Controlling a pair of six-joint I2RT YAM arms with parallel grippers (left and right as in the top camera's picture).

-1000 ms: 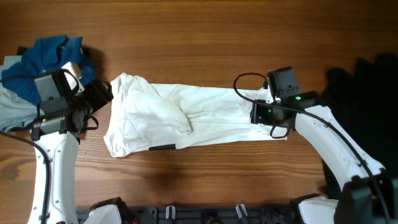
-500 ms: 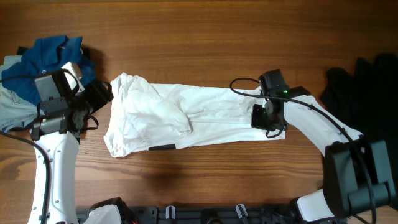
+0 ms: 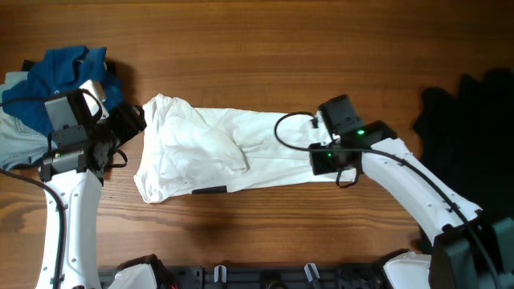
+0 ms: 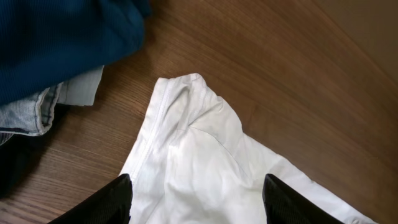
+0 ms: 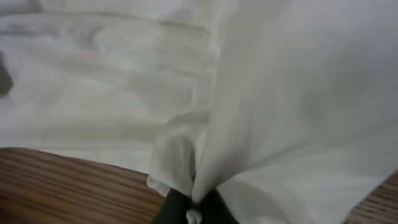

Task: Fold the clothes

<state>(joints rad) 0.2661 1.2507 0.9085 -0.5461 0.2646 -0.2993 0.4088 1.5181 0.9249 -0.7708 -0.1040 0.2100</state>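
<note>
Right gripper [image 3: 320, 163] further left; shirt [image 3: 233, 152] lengthwise left-right

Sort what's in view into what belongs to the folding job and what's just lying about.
Job: white shirt; right gripper, pinching its edge; left gripper, open over its other end.
Lying about: blue garment; denim piece; black clothing.

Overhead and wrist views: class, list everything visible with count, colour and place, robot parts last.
white shirt: one, white, across the table's middle
blue garment: one, dark blue, bunched far left
denim garment: one, pale blue, beside the blue garment
black garment: one, black, right edge
table: one, brown wood, under everything
left arm: one, white and black, jaws open at the shirt's left end
right arm: one, white and black, jaws shut on the shirt's right end
</note>
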